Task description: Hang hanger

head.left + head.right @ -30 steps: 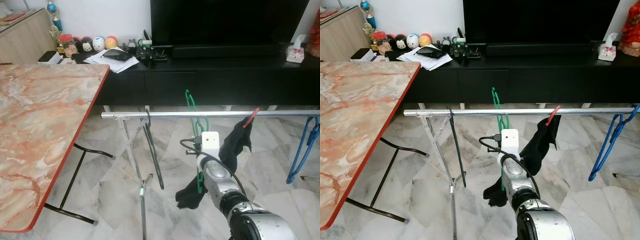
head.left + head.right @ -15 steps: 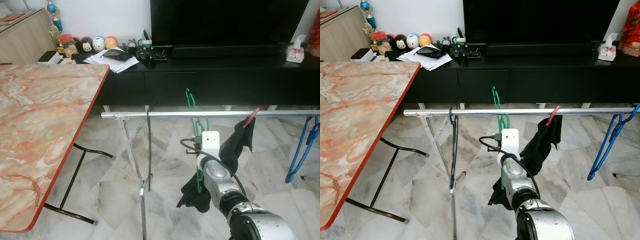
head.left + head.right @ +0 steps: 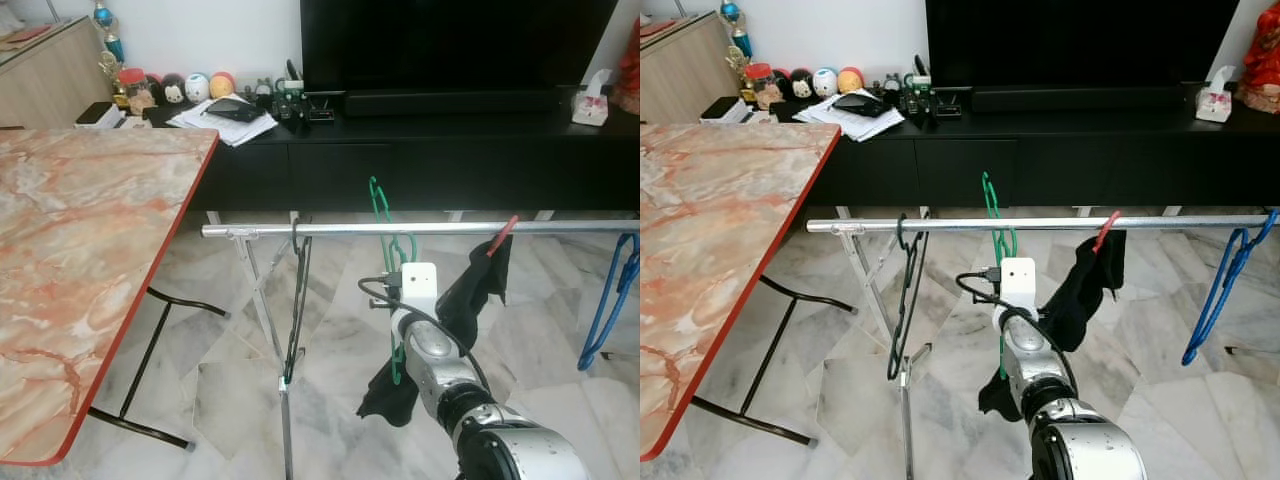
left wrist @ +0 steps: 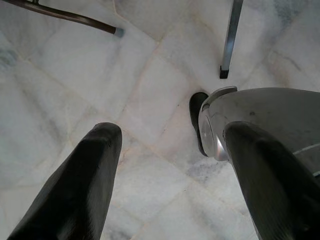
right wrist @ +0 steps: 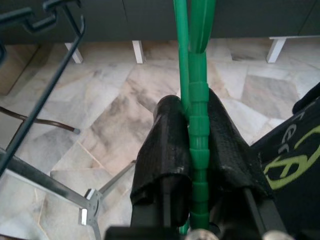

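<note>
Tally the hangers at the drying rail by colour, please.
Green hanger, held in the right tool: 1
Black hanger, on the rail: 1
Blue hanger, on the rail: 1
Red hanger carrying a black garment: 1
Total: 4

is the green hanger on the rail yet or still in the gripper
In the gripper: the right gripper is shut on the green hanger, whose hook is just below the rail, not on it.
</note>
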Tool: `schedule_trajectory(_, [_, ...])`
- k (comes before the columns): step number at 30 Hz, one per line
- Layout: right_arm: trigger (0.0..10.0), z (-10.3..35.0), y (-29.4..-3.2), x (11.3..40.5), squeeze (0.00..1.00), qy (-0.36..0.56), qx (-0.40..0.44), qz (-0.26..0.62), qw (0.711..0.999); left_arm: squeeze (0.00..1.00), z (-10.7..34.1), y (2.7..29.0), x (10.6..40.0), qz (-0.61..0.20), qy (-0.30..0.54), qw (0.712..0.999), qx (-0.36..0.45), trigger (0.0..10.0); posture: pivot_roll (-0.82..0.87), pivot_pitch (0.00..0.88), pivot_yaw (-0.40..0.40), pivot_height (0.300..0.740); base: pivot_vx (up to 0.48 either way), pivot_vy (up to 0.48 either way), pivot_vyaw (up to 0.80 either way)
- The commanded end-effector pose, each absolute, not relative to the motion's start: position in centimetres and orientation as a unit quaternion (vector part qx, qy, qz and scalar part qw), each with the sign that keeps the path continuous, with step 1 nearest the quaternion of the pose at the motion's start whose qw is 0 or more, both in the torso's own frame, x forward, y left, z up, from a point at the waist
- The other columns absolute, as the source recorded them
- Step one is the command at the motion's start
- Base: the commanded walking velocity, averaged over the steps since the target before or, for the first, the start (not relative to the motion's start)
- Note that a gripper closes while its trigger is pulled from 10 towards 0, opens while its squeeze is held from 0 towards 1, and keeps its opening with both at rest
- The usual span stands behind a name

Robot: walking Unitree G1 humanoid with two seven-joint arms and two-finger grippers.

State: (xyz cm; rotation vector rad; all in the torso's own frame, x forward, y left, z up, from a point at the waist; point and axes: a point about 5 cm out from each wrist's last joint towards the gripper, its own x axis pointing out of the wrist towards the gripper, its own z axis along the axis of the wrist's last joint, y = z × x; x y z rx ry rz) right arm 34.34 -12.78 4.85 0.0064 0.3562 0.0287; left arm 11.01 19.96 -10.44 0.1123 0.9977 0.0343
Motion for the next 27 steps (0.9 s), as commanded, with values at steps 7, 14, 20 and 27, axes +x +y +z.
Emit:
schedule_trajectory(7, [10.0, 5.12, -12.59, 34.46, 0.00, 0.169, 0.004, 0.017, 0.986, 0.00, -10.93, 19.44, 9.81, -0.004, 0.502, 0.863, 0.057, 10.0, 0.03, 0.000, 0.042, 0.740, 0.259, 0.000, 0.00])
schedule_trajectory(14, [10.0, 5.15, -12.62, 34.49, 0.00, 0.168, 0.005, 0.016, 0.986, 0.00, -10.93, 19.42, 9.80, -0.003, 0.502, 0.863, 0.057, 10.0, 0.03, 0.000, 0.041, 0.740, 0.152, 0.000, 0.00])
schedule_trajectory(20, [10.0, 5.10, -12.62, 34.45, 0.00, 0.169, 0.005, 0.016, 0.985, 0.00, -11.00, 19.45, 9.61, -0.005, 0.507, 0.860, 0.060, 10.0, 0.03, 0.000, 0.041, 0.740, 0.000, 0.000, 0.00])
schedule_trajectory(27, [10.0, 5.07, -12.57, 34.44, 0.00, 0.170, 0.003, 0.016, 0.985, 0.00, -11.08, 19.35, 9.40, -0.009, 0.512, 0.857, 0.059, 10.0, 0.03, 0.000, 0.041, 0.740, 0.000, 0.000, 0.00])
